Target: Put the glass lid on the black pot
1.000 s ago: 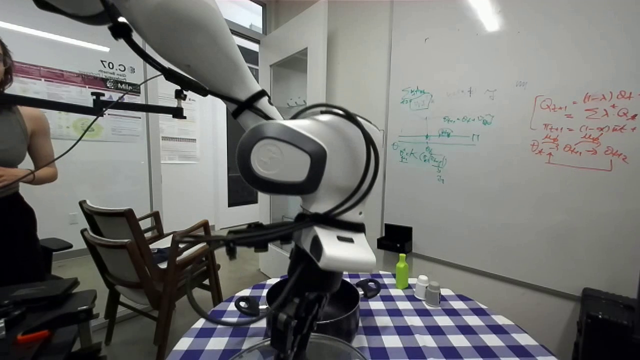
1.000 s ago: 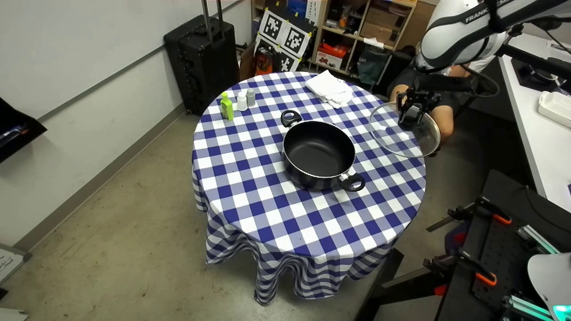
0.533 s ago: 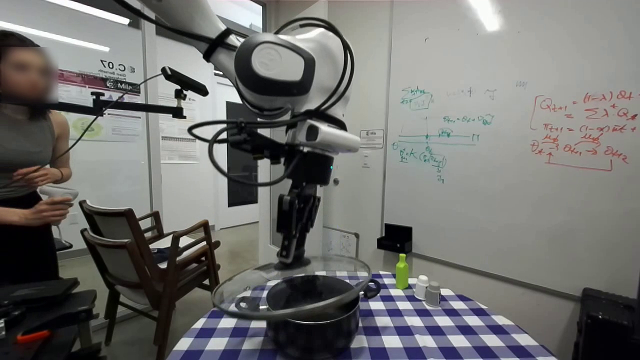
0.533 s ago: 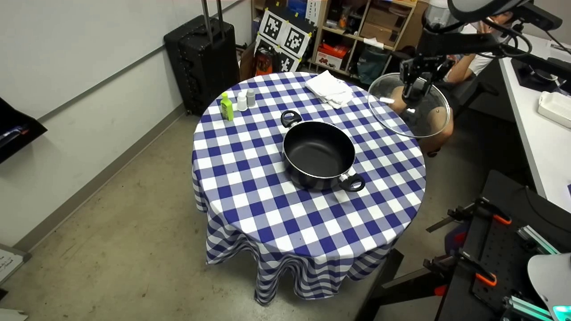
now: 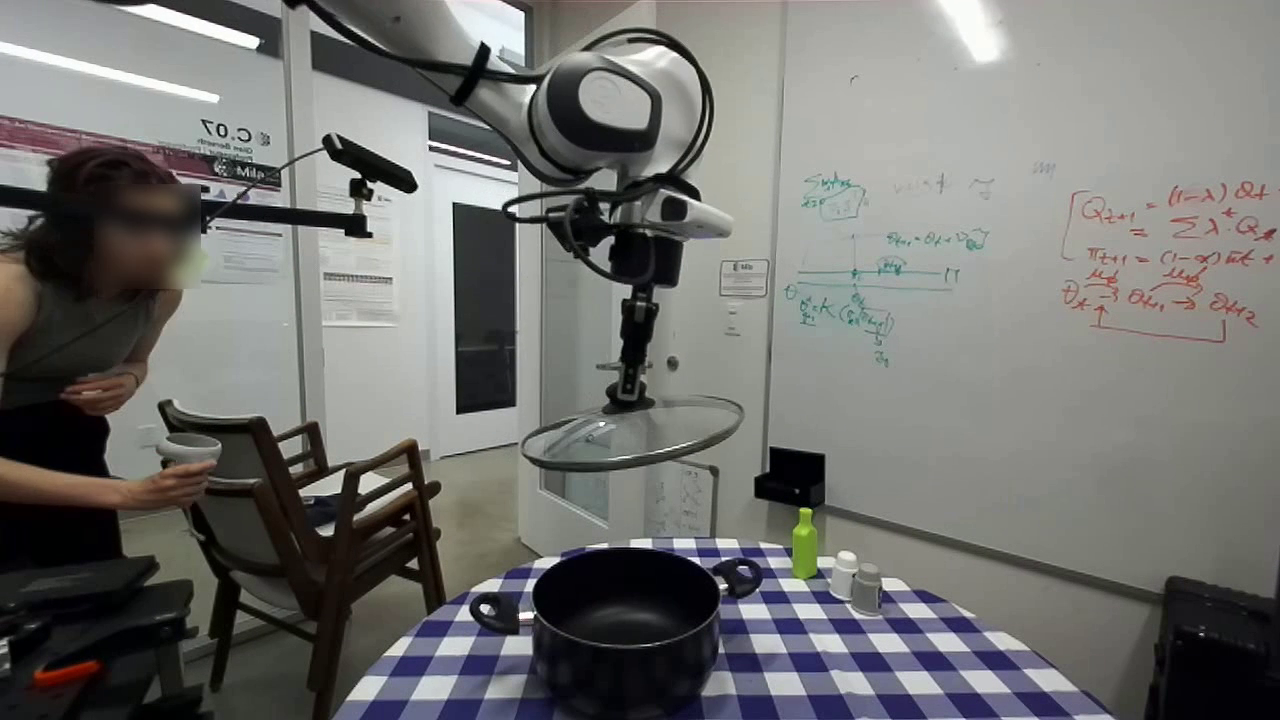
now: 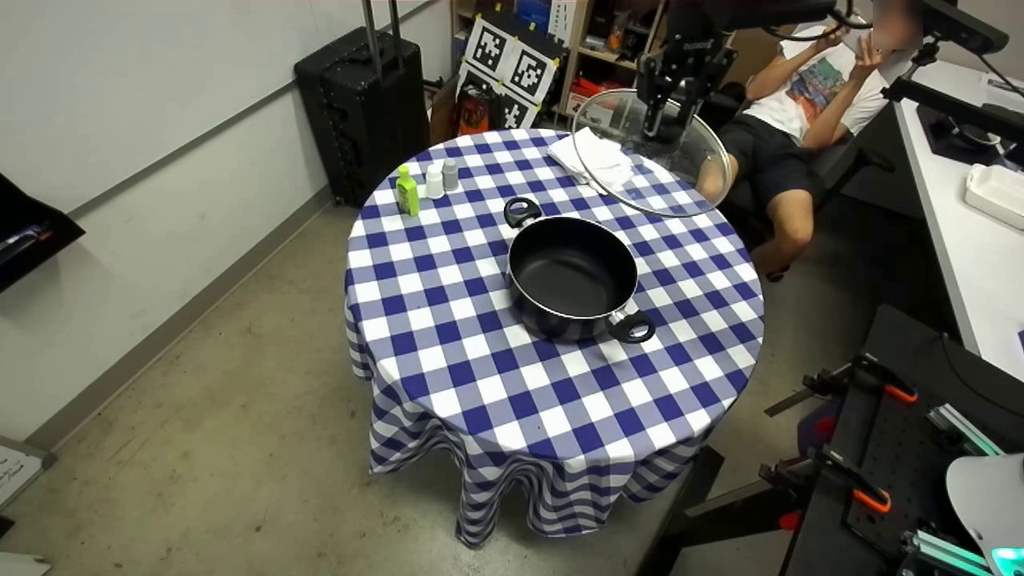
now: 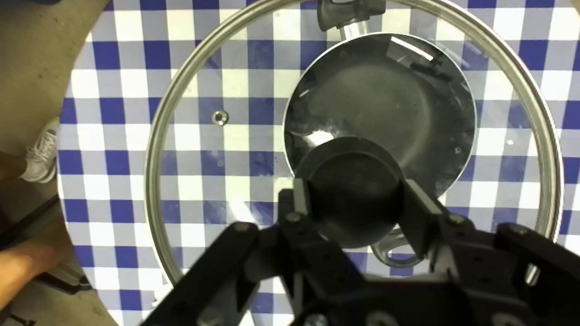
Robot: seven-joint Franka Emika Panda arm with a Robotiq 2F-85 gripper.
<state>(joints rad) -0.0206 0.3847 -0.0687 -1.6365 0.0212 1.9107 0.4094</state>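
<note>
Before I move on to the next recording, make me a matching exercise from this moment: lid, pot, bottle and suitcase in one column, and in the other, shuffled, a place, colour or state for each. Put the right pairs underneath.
Things:
1. lid
2. pot
3. bottle
4. suitcase

Place, colour or state:
A. standing on the floor
B. held in the air by the gripper
C. lime green
D. black, on the table

Right pairs: 1-B, 2-D, 3-C, 4-A
</note>
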